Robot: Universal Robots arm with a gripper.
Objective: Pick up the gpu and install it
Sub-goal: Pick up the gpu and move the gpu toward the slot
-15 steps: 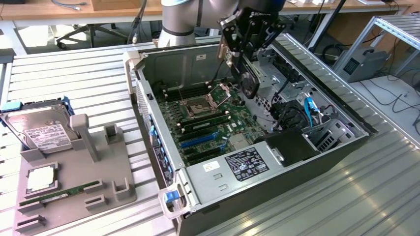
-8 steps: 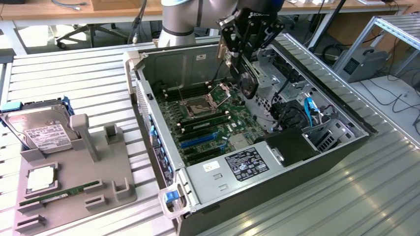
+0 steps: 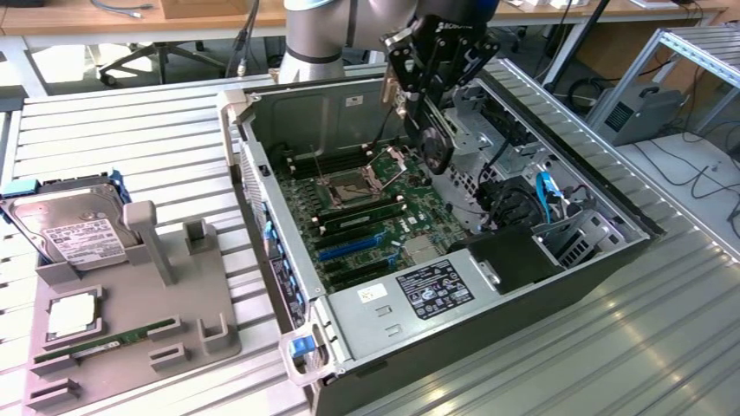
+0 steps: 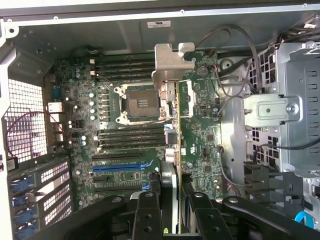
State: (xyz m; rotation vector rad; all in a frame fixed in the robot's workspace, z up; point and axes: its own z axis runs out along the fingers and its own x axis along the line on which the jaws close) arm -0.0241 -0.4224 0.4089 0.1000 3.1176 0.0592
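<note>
near end of gpu hidden by end effector, arm cut off at edge (exterior view), label text unreadable

No wording can be read in full. White lettering on the gripper body is too small to make out. The hard drive has a white label with dark print and barcode lines, illegible. The power supply carries a black label with white print and a small white sticker beside it, both unreadable. A white sticker on the case wall shows tiny marks. The gpu bears a tiny green mark near its lower edge.
</note>
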